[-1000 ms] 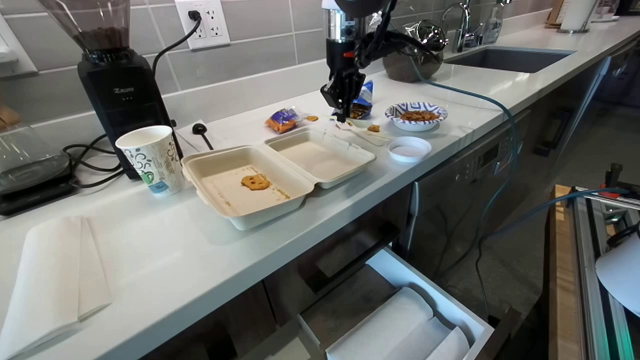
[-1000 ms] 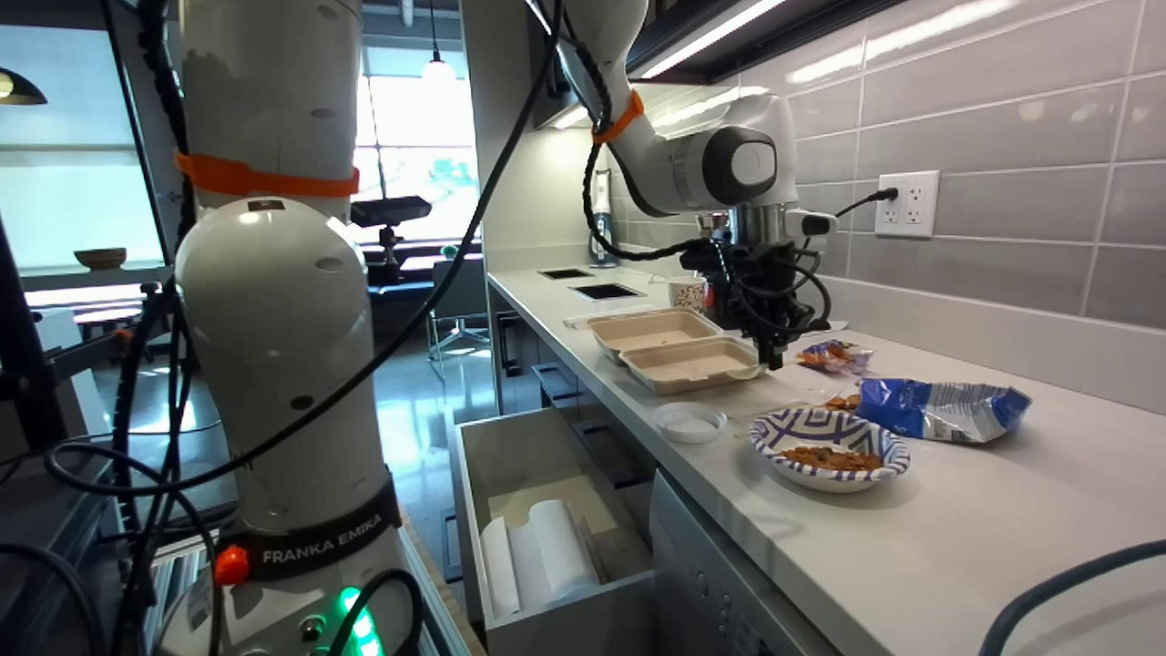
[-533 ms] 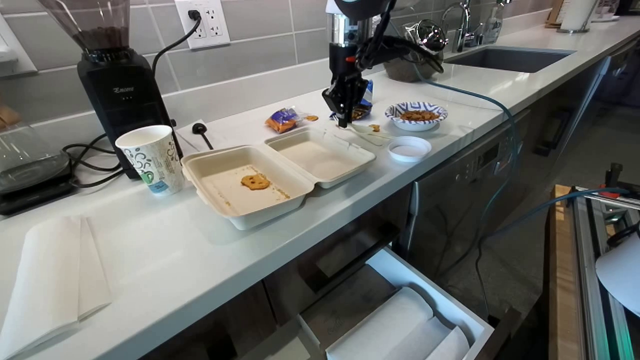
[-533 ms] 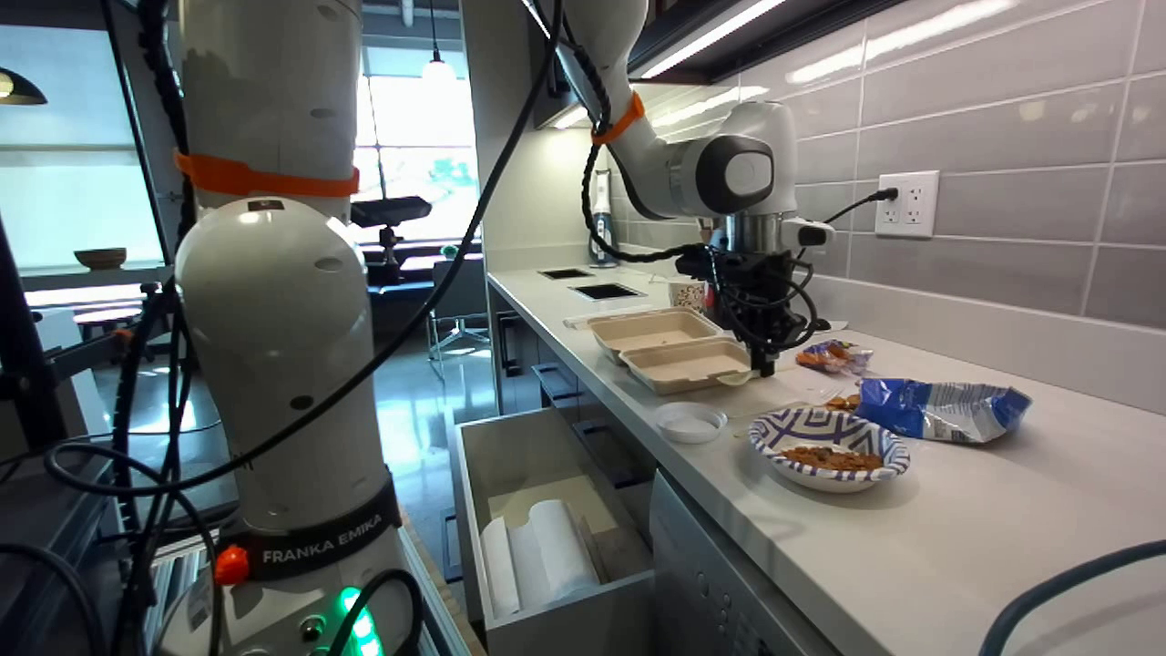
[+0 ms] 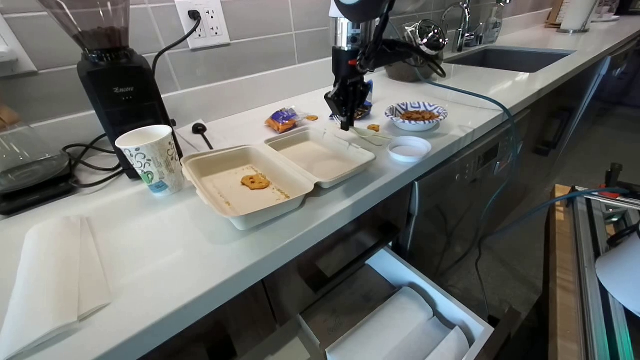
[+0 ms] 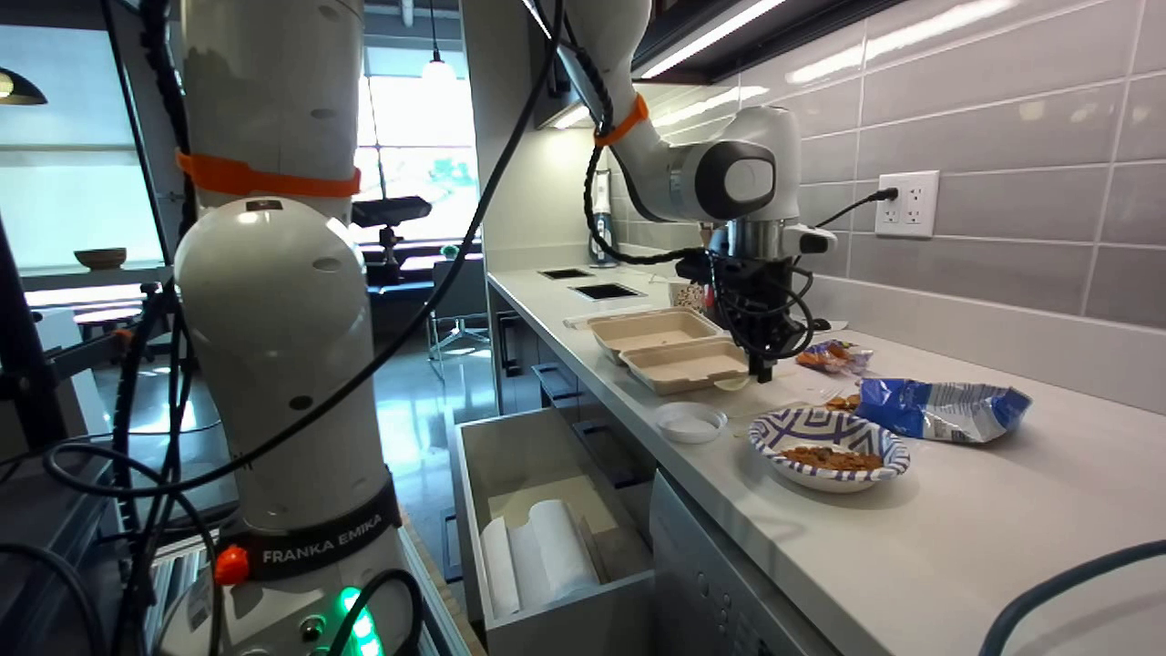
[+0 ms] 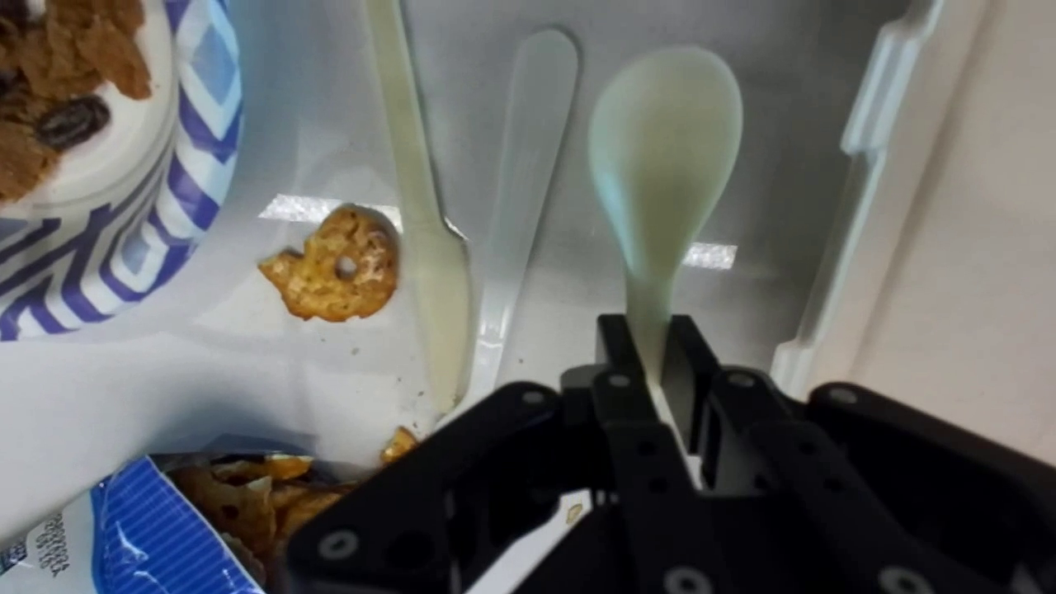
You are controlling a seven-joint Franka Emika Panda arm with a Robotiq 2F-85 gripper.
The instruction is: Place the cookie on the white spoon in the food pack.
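One cookie [image 5: 255, 182] lies in the half of the open box [image 5: 322, 155] farther from the hand [image 7: 652, 342], which pinches a bare spoon [image 7: 667, 132] whose length runs roughly parallel to the nearer half's edge.

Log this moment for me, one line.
gripper: shut on white spoon by handle | spoon load: none | cookie: in open clamshell takeaway box | another cookie: on counter near patterned bowl
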